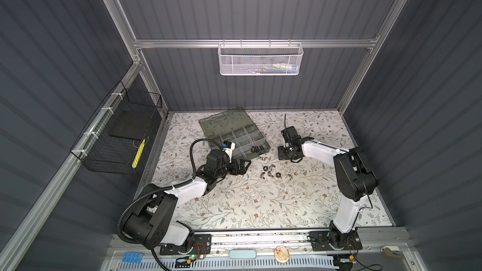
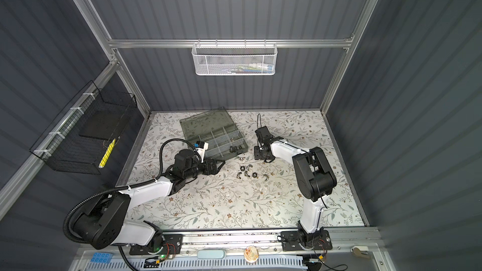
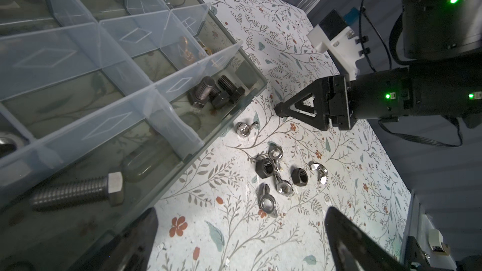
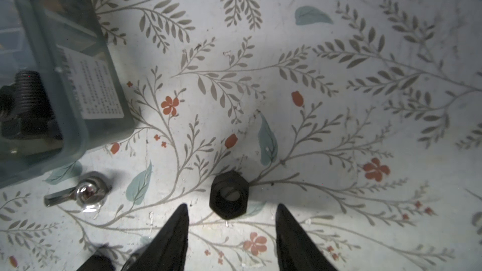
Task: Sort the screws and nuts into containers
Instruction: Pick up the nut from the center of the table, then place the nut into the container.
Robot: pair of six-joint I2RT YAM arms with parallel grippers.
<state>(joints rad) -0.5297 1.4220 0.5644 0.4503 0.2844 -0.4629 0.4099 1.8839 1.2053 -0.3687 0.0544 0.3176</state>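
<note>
Both top views. Shows a flat grey-green plastic organizer case [image 1: 245,153] toward the far side of the table [image 1: 234,204], with smoky see-through lid [image 1: 224,121] hinged back flat. Shows pale translucent dividers [image 1: 234,136] splitting it into rectangular containers [image 1: 246,139]; black screws [image 1: 256,149] in the corner one nearest the right arm. Shows loose nuts [image 1: 271,172] clustered on the table just in front of that corner, apart from the case. Places the left gripper [image 1: 247,165] beside the cluster, with jaws wide apart and empty; the right gripper [image 1: 293,157] pointing down near both cluster and case corner. Records the table as pale, matt, printed with leaves and red flowers; ribbed dark grey walls [image 1: 260,9], aluminium frame [image 1: 255,43], a white mesh basket [image 1: 259,59] at the back, a black wire basket [image 1: 117,136] at the side.

Left wrist. Picks out threaded shanks and hex heads on the dark screws, a longer silver bolt [image 3: 78,191] next door, brass-coloured pieces [image 3: 186,50] deeper in.

Right wrist. Finds a dark hex nut [image 4: 229,195] flat on the table, partly between the tapered black fingertips [image 4: 177,230], with a gap on each side: jaws apart, nothing clamped. Finds a shiny wing nut [image 4: 80,191] just beside the case corner, near the printed label [image 4: 96,87] on the case wall.
</note>
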